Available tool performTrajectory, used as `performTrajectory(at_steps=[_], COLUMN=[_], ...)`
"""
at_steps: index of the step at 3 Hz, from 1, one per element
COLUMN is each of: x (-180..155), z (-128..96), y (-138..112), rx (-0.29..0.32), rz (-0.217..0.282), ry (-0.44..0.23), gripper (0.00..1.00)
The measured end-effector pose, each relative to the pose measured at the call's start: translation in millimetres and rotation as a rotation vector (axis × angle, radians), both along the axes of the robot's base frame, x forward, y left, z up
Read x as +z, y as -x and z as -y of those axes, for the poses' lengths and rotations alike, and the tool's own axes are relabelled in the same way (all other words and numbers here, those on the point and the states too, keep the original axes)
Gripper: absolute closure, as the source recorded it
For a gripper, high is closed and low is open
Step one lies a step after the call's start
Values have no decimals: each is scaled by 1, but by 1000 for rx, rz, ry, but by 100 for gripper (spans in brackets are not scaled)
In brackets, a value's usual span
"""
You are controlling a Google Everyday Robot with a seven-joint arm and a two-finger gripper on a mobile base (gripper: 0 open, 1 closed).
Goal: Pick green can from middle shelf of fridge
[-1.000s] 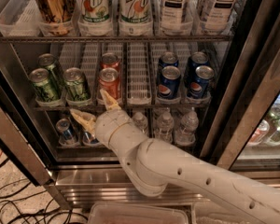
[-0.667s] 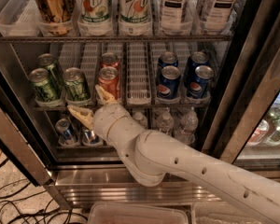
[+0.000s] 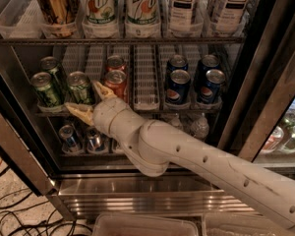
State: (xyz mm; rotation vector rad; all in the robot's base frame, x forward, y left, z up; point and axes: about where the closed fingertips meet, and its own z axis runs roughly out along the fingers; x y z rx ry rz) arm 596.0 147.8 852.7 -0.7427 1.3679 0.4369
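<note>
Three green cans stand at the left of the middle shelf (image 3: 146, 77): one at the front far left (image 3: 45, 89), one behind it (image 3: 53, 68), and one in the second lane (image 3: 79, 86). My gripper (image 3: 90, 102) is open at the shelf's front. Its upper finger (image 3: 103, 90) lies between the second-lane green can and a red can (image 3: 118, 82). Its lower finger (image 3: 78, 112) lies below that green can's base, covering the can's lower part. The white arm (image 3: 196, 159) reaches in from the lower right. The fridge (image 3: 152, 193) stands open, with a steel base.
Blue Pepsi cans (image 3: 178, 86) fill the shelf's right lanes. Tall bottles and a gold can (image 3: 54, 6) stand on the rack above. Small bottles and cans (image 3: 69, 136) sit on the rack below. The glass door (image 3: 280, 97) hangs at right. Cables (image 3: 10, 215) lie on the floor.
My gripper has moved a little left and forward. Its fingers now bracket the second-lane green can more closely. The cans have not moved.
</note>
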Motion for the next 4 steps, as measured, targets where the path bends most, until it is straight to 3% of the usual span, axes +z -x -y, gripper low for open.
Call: performTrajectory(at_steps=[2, 4], x=[-1, -13], z=[-18, -25], y=[-17, -39], rx=[63, 84], rz=[-9, -51], ry=[-4, -56], gripper=[27, 23])
